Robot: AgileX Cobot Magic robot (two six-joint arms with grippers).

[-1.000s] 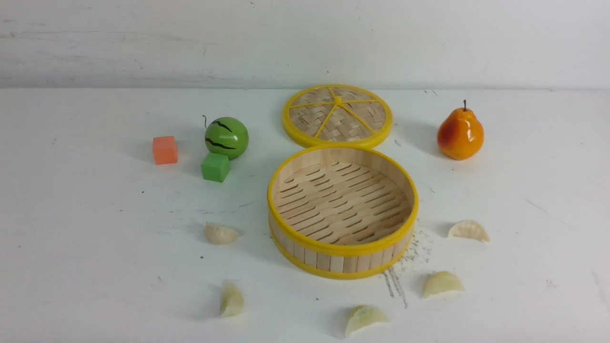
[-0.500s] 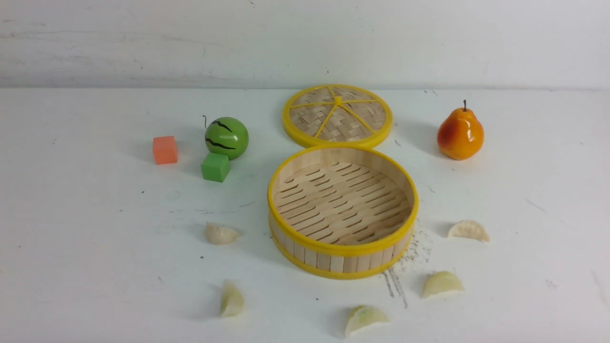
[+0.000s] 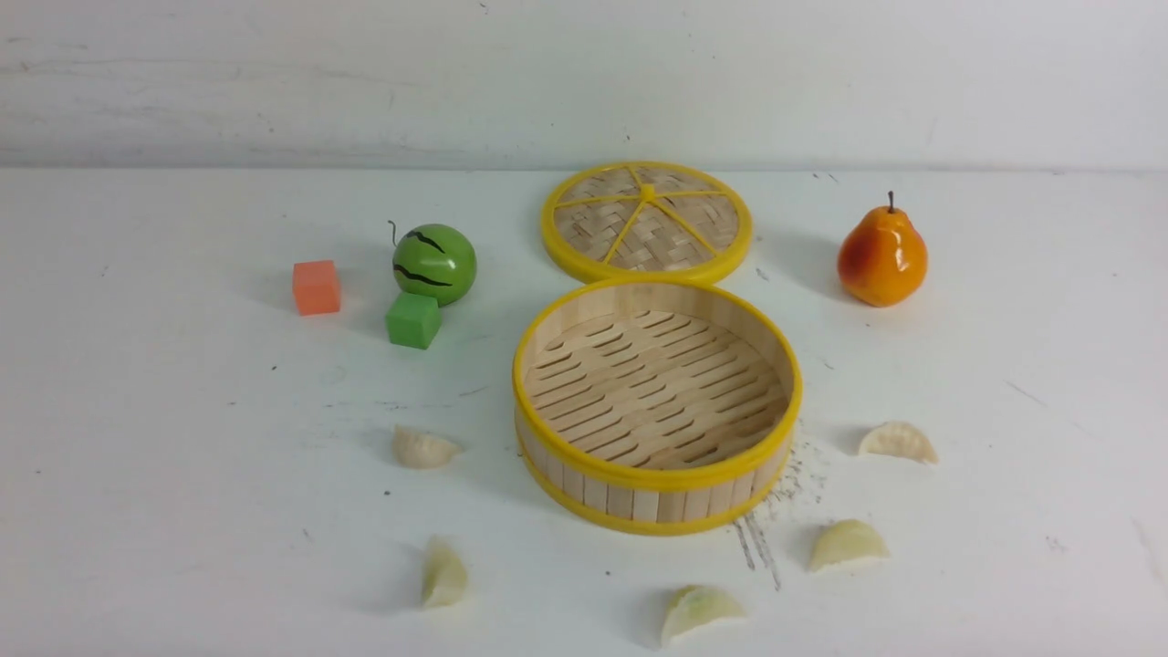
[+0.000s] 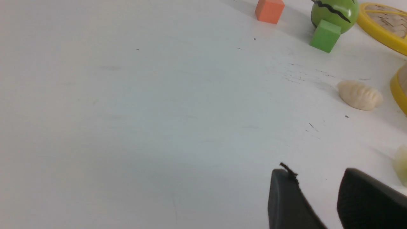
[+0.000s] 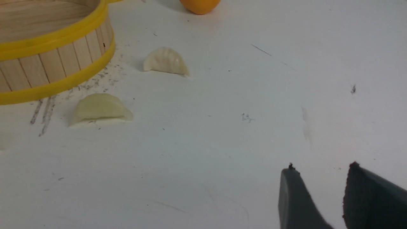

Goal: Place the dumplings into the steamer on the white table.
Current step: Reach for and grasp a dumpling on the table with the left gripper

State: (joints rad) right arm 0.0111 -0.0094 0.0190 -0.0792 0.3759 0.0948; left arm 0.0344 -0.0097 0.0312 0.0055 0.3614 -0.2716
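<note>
Sitting upright near the middle of the white surface (image 3: 182, 411), the steamer (image 3: 639, 502) shows a bare slatted floor. All five dumplings lie outside it on the surface, in a loose arc around its near side. The far-left dumpling (image 3: 422, 448) lies just off the steamer's left wall, and the near-left dumpling (image 3: 444, 574) lies closer to the robot. The front dumpling (image 3: 698, 610), faintly green, is the nearest to the robot. The near-right dumpling (image 3: 847, 544) lies just beside a patch of dark scratch marks (image 3: 762, 538), and the far-right dumpling (image 3: 898, 441) lies off the steamer's right wall. None of them touches the steamer.

Just behind the steamer the woven lid (image 3: 646, 222) lies flat; whether the two rims touch cannot be told. An orange pear (image 3: 881, 255) stands to the right of the lid. To the left sit a green striped ball (image 3: 434, 263), with a green cube (image 3: 412, 319) against its near side and an orange cube (image 3: 316, 286) a little apart.

Both end effectors show only in the wrist views. The left end effector (image 4: 316, 178) hangs over bare surface with its two dark fingers parted and nothing between them, well apart from the far-left dumpling. The right end effector (image 5: 321, 170) is likewise parted and holds nothing, over bare surface well apart from the two right-hand dumplings.
</note>
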